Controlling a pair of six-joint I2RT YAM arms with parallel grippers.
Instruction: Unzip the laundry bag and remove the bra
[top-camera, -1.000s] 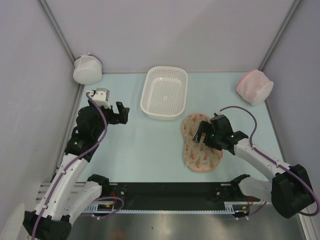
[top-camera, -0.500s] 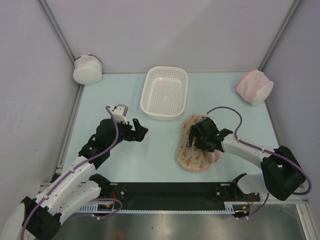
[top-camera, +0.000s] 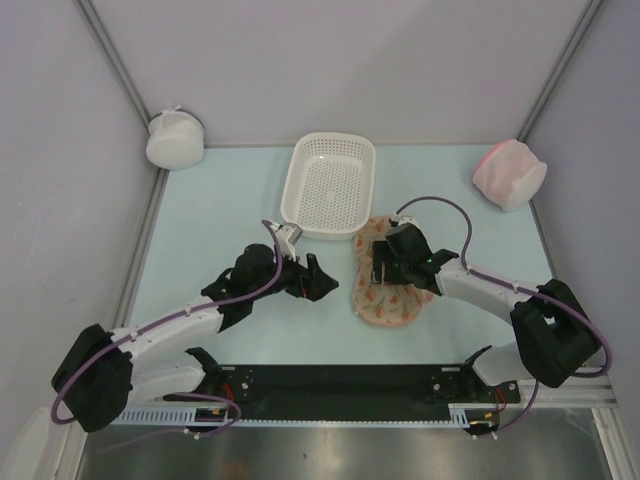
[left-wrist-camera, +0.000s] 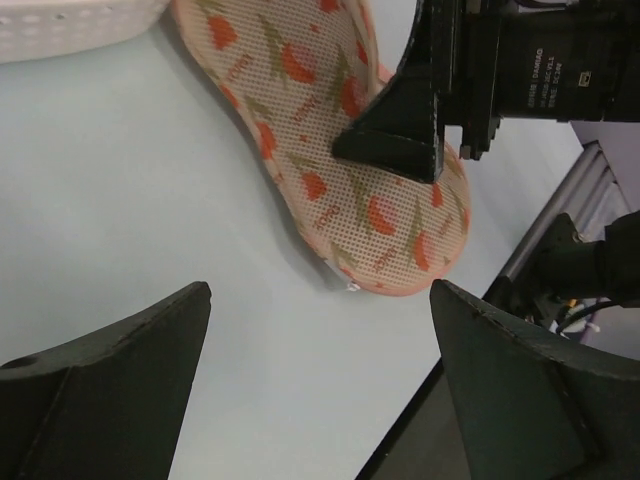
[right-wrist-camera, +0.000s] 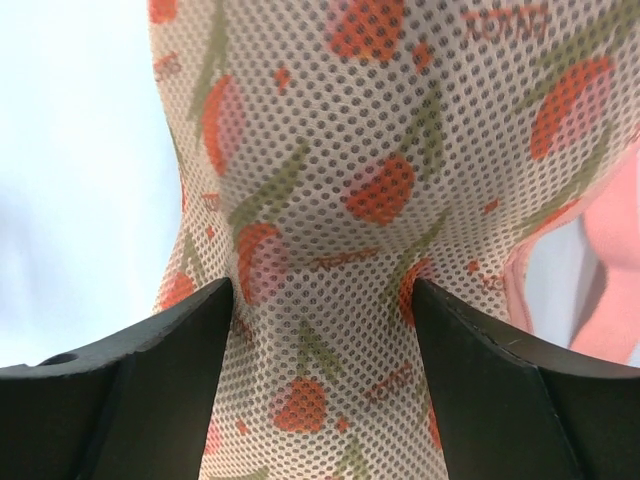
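The laundry bag (top-camera: 388, 303) lies flat on the counter (top-camera: 220, 210), at 5 o'clock from the white basket (top-camera: 291, 190), its far end just beside the basket's near corner. The right gripper (right-wrist-camera: 320, 290) is down over the bag's narrow waist, its fingers (right-wrist-camera: 130, 390) spread open with printed mesh filling the gap between them (whether they press into the cloth I cannot tell). The left gripper (left-wrist-camera: 320, 300) hovers over bare counter at 9 o'clock of the bag, its 2 fingers wide apart, holding nothing. A white pouch (top-camera: 175, 140) sits at 10 o'clock of the basket, a pink pouch (top-camera: 510, 172) at 3 o'clock.
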